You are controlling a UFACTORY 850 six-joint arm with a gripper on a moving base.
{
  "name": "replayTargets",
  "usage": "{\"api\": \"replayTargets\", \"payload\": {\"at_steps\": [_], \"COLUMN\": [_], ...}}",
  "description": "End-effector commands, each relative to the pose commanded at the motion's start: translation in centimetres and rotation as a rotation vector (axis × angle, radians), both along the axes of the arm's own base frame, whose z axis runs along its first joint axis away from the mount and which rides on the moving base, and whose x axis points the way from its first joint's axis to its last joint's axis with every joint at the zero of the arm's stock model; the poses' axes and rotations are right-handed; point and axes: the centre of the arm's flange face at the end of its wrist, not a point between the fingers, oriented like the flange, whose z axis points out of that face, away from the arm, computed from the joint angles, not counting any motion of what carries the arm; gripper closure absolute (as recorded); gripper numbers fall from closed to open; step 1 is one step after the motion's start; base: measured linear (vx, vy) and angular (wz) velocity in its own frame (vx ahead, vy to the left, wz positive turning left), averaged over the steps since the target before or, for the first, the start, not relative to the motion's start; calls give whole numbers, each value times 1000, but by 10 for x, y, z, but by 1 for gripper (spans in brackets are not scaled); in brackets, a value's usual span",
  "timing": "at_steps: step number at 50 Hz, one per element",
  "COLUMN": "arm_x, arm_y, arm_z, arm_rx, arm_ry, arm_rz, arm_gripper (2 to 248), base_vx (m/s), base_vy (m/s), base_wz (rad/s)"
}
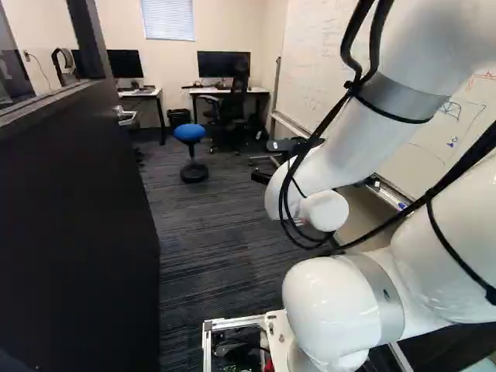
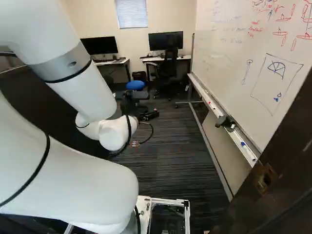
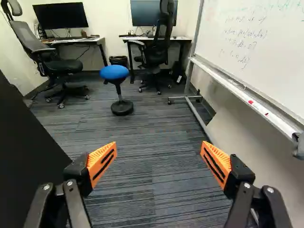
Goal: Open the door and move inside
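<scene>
Right base view: open door (image 2: 29, 97); whiteboard (image 2: 229, 63) with red handwriting (image 2: 253, 35), illegible

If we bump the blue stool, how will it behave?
The blue stool would probably tip or rock rather than roll off: a single stem stands on one round foot, with no casters showing. Its wide seat sits well above that foot, so a high push would likely topple it sooner than a low one.

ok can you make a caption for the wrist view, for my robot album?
Pincer wide open over the striped carpet, blue stool ahead, whiteboard alongside.
</scene>
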Motion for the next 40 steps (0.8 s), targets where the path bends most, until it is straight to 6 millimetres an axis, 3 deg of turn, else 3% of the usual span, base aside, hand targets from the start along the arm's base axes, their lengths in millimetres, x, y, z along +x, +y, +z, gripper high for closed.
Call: {"api": "replayTargets", "payload": {"at_steps": [40], "arm_x": [0], "arm_y": [0], "arm_z": [0], "arm_rx": [0], "arm_ry": [0], "arm_rz": [0], "arm_gripper": [3], "base_vx": [202], "base_vy": [2], "base_wz": [-12]}}
